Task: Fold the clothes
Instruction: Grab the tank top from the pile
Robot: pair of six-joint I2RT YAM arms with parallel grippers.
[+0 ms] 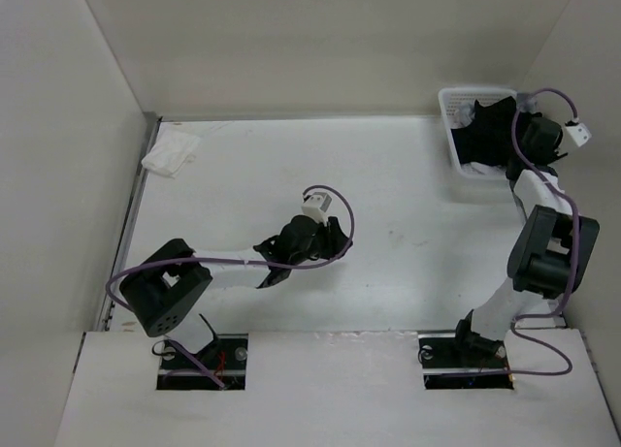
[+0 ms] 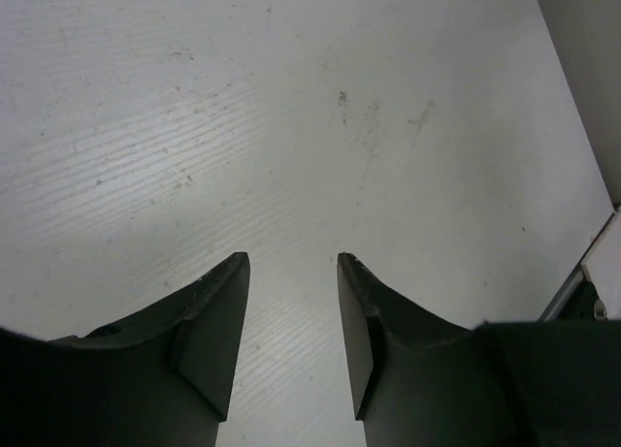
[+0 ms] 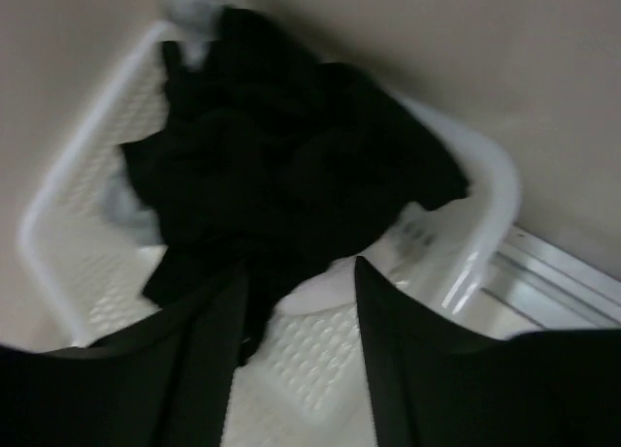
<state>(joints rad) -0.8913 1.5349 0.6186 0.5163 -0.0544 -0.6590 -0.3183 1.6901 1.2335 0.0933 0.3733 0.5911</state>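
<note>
The clothes, a crumpled black garment, lie heaped in a white plastic basket at the table's far right corner. My right gripper hangs over the basket, open. Between its fingers I see the basket floor and the garment's lower edge, and the left finger lies next to the dark fabric. My left gripper is over the middle of the table, open, with only bare white table between its fingers.
A small white cloth lies at the far left corner of the table. Bits of grey fabric show under the black garment in the basket. White walls close in the left, back and right sides.
</note>
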